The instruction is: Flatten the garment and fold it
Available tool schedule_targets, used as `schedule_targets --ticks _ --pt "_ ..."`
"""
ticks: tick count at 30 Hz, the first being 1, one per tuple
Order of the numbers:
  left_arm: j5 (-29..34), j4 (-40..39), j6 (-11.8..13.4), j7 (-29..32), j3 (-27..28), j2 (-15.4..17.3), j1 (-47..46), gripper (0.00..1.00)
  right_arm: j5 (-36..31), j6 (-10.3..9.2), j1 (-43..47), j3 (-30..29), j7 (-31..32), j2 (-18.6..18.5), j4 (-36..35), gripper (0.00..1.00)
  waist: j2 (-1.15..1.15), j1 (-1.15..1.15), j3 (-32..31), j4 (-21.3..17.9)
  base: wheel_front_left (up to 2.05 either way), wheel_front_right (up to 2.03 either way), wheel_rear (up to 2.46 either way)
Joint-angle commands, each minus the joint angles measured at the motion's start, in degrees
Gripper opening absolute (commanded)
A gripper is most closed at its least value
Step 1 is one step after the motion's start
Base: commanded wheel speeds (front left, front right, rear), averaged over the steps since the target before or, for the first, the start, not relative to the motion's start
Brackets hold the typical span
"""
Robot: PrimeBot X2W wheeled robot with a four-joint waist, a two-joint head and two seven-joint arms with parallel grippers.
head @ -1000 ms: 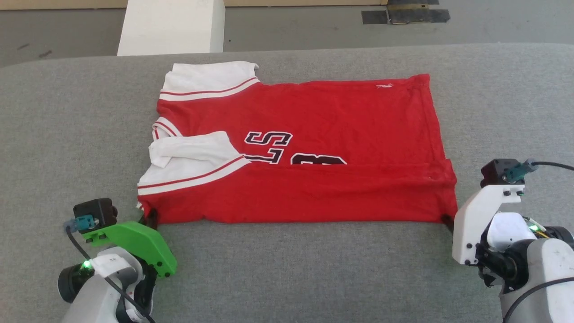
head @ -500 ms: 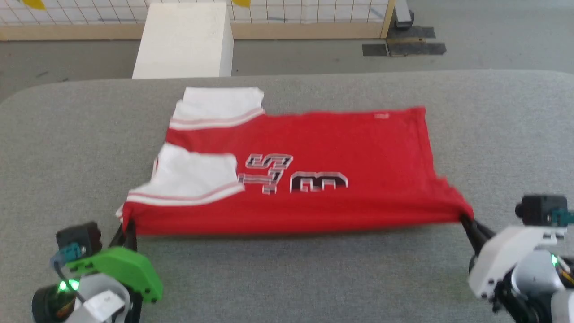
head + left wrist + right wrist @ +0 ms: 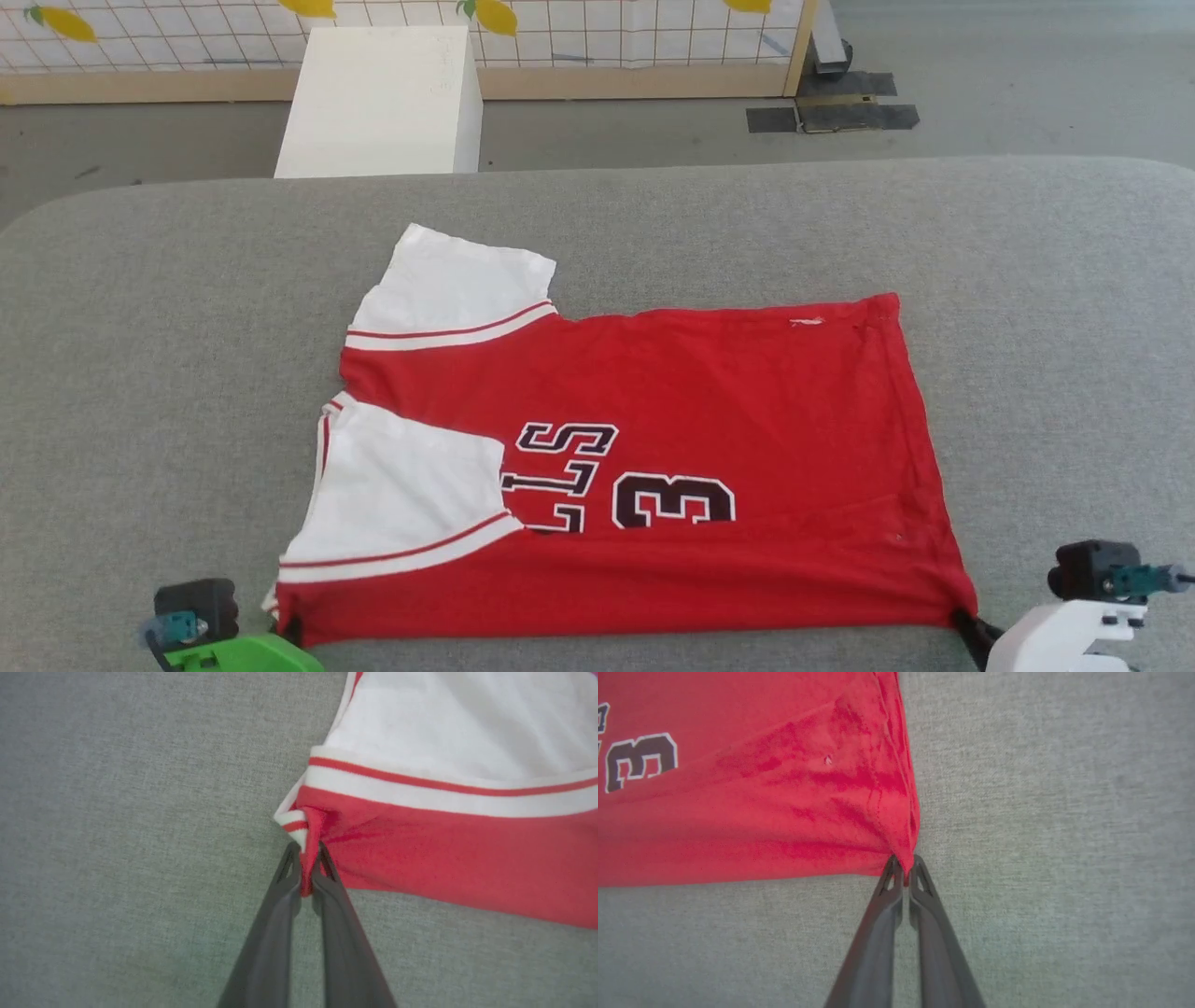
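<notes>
Jaws both pinch near corners of the garment, lying lengthwise left-right, neck apparently leftward.

Table: open grey surface left, right and beyond the garment. Obstacle: white block standing past far edge, left side.

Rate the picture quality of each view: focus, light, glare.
Head view: crisp, even light, no glare; lettering on the garment reads clearly. Left wrist view: slightly soft, the left tool dark and featureless. Right wrist view: soft too, crease shadows fanning out from the right tool.
</notes>
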Motion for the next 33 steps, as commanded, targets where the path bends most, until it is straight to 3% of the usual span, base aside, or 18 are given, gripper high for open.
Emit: schedule_targets --ticks 1,3,4,5,6,7,13,21,23,24,33 --pt "-1.07 1.62 -0.63 -0.43 -0.28 -0.63 -0.05 0.00 0.12 -0.11 0.59 0.10 -1.01 -0.13 1.40 0.00 0.00 0.00 0.20 0.08 0.00 0.00 0.00" --pt "-1.70 3.84 -1.70 -1.35 -0.61 -1.69 -0.94 0.00 0.01 -0.11 0.37 0.49 -2.21 -0.13 3.34 0.00 0.00 0.00 0.27 0.13 0.00 0.00 0.00" --pt "-1.90 4.74 -2.04 -1.86 -0.64 -2.10 -1.32 0.09 0.19 -0.11 0.21 0.51 -2.84 -0.13 4.01 0.00 0.00 0.00 0.23 0.11 0.00 0.00 0.00" --pt "-2.13 5.77 -2.48 -2.37 -0.69 -2.50 -1.65 0.36 0.42 -0.11 0.03 0.63 -3.68 -0.13 4.68 0.00 0.00 0.00 0.05 0.02 0.00 0.00 0.00" --pt "-2.35 6.48 -2.77 -2.78 -0.67 -2.78 -1.80 0.62 0.84 -0.11 -0.07 0.80 -4.43 -0.13 5.07 0.36 0.00 0.00 -0.20 -0.11 0.00 0.00 0.00" --pt "-2.70 7.22 -3.03 -3.18 -0.57 -3.10 -1.82 1.00 1.41 -0.11 -0.13 0.90 -5.43 -0.13 5.35 0.99 0.00 0.00 -0.54 -0.31 0.00 0.00 0.00" --pt "-2.05 6.95 -3.39 -6.22 0.76 -2.26 -3.07 1.00 1.35 -0.11 -0.77 1.25 -13.45 -0.13 3.19 1.00 0.00 0.00 -1.56 -1.09 0.00 0.00 0.00" --pt "3.91 3.35 -4.94 -14.85 1.49 0.37 -11.40 1.00 -2.41 -0.11 -3.96 3.05 -30.39 -0.13 -0.62 1.00 0.00 0.00 0.19 -2.46 0.00 0.00 0.00" --pt "5.27 3.44 -6.05 -15.40 0.79 1.05 -14.97 1.00 -3.24 -0.11 -4.93 3.62 -33.39 -0.13 -0.95 1.00 0.00 0.00 1.23 -2.84 0.00 0.00 0.00" --pt "5.99 5.28 -8.39 -15.17 0.06 1.79 -21.06 1.00 -4.61 -0.11 -6.87 4.47 -36.95 -0.13 -1.10 1.00 0.00 0.00 3.45 -3.69 0.00 0.00 0.00" --pt "3.56 15.50 -16.35 -5.82 -1.50 3.61 -41.17 1.00 -5.53 -0.11 -12.63 7.12 -41.00 -0.13 -1.85 1.00 0.00 0.00 11.02 -6.96 0.00 0.00 0.00"
